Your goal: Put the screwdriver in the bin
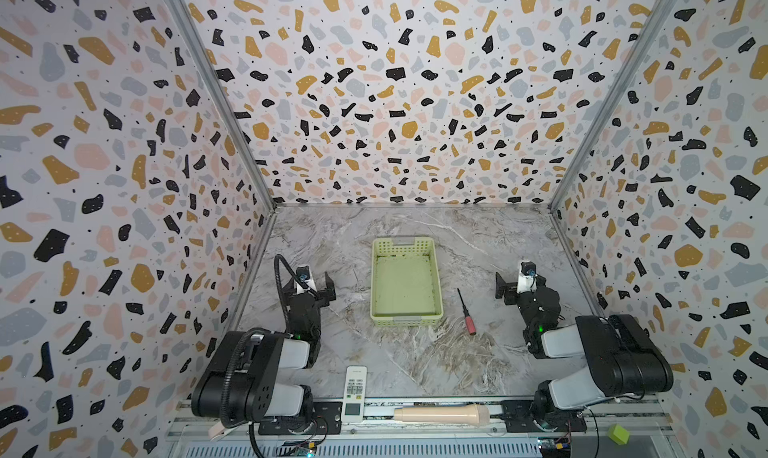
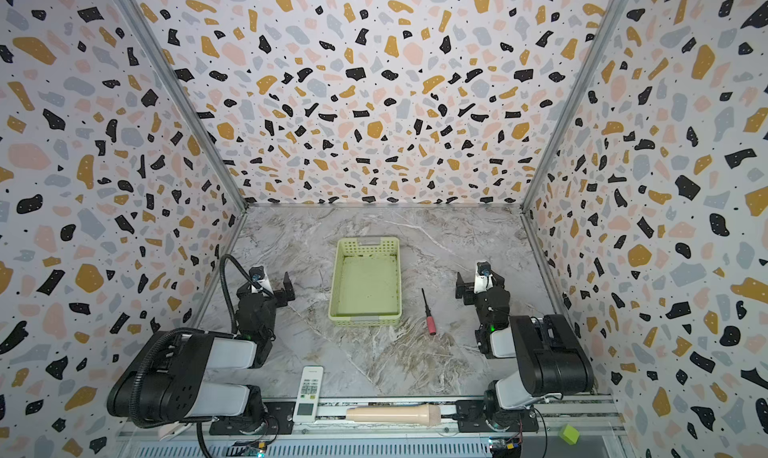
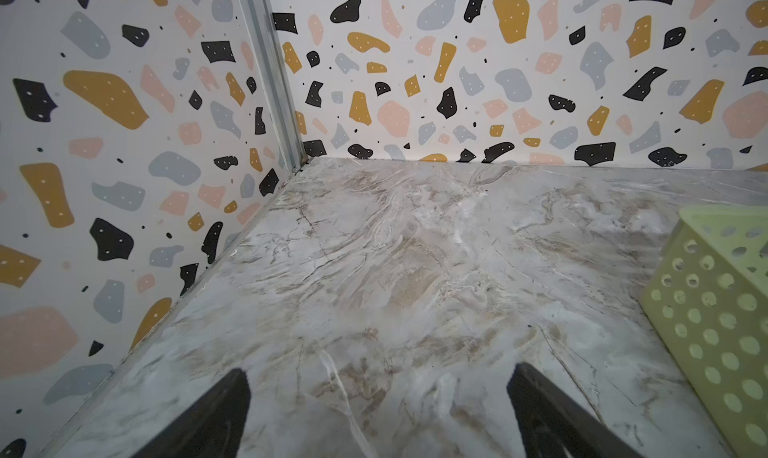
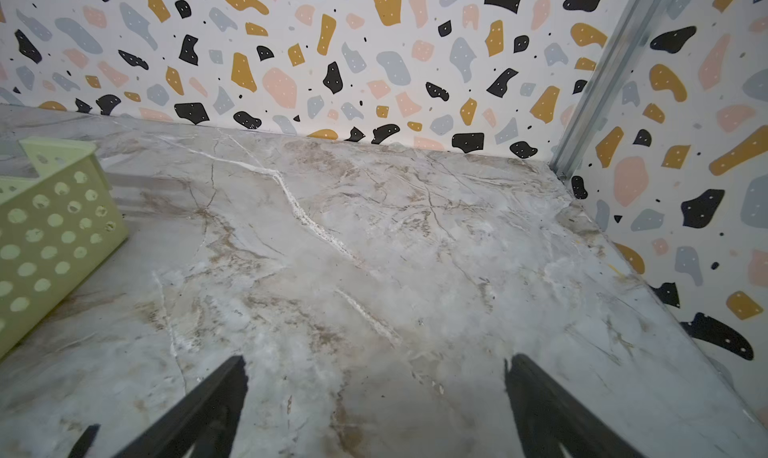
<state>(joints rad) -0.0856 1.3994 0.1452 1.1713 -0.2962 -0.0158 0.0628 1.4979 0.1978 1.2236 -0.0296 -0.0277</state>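
Arms (image 1: 257, 368) folded back, left gripper (image 3: 374, 377) and right gripper (image 4: 374, 364) low beside the bin (image 1: 405, 285), both spread wide, seemingly empty.

The bin (image 1: 405, 320) is pale yellow-green, the screwdriver (image 1: 467, 313) red-handled with a dark shaft, the bench (image 1: 415, 360) marbled grey-beige, the walls (image 1: 395, 81) white blotched black, ochre, pink, grey.

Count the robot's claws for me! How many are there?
2. The left gripper is left of the bin, the right gripper right of it, both open and empty. None seem hidden.
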